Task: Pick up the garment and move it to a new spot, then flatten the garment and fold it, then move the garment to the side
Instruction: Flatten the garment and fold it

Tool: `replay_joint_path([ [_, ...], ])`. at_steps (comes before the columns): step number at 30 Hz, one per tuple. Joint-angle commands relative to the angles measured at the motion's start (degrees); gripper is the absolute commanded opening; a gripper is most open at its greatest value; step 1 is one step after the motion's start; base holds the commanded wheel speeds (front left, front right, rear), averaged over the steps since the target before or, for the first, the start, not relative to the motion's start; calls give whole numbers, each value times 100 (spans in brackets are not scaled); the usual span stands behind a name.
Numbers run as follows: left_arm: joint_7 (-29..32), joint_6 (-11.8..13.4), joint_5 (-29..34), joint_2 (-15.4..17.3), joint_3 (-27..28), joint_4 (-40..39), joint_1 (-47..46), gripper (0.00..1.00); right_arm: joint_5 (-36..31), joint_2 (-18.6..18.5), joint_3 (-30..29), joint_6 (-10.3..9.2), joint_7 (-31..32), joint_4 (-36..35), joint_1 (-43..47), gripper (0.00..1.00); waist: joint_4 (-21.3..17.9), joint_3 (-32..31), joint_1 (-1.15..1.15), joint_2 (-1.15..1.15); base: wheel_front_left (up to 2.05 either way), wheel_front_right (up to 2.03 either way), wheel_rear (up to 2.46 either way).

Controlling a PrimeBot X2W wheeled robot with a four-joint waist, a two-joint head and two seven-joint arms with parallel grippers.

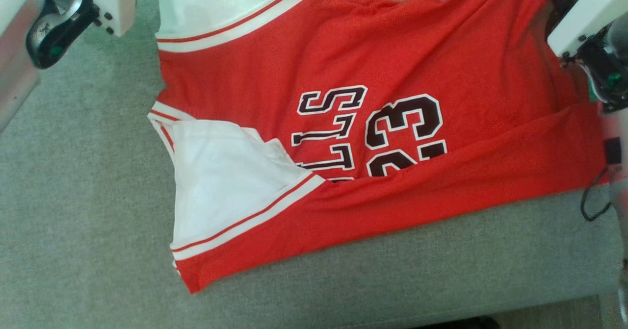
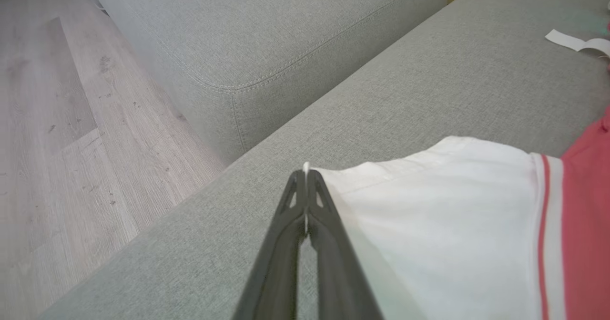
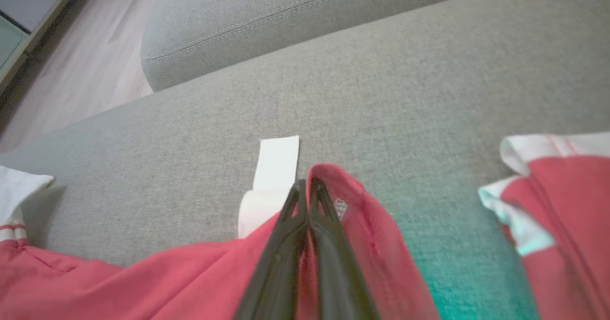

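Observation:
The garment [image 1: 373, 123] is a red basketball jersey with white sleeves and dark lettering, spread across a grey sofa seat, its near edge folded over the print. In the left wrist view my left gripper [image 2: 305, 174] is shut on the edge of a white sleeve [image 2: 443, 215]. In the right wrist view my right gripper [image 3: 307, 186] is shut on a raised fold of the red garment [image 3: 362, 215], beside its white label [image 3: 274, 167]. In the head view both wrists sit at the top corners, left wrist [image 1: 64, 15] and right wrist [image 1: 593, 39], with the fingertips hidden.
The grey sofa seat [image 1: 83, 196] extends left of and in front of the jersey. A sofa cushion [image 2: 267, 38] rises behind the seat, with wooden floor [image 2: 62, 134] beyond it. A black cable [image 1: 596, 201] hangs by the right arm.

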Motion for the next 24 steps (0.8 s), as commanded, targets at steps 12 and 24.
replay_joint_path([
  [12,-1040,10,521,184,239,402,-594,0,315,-688,-24,-5,-184,-388,-143,0,110,-55,0,0,0,0,0],
  [24,-1817,10,188,-14,239,544,-587,0,473,-999,-201,-5,-380,-952,171,0,230,-169,0,0,0,0,0],
])
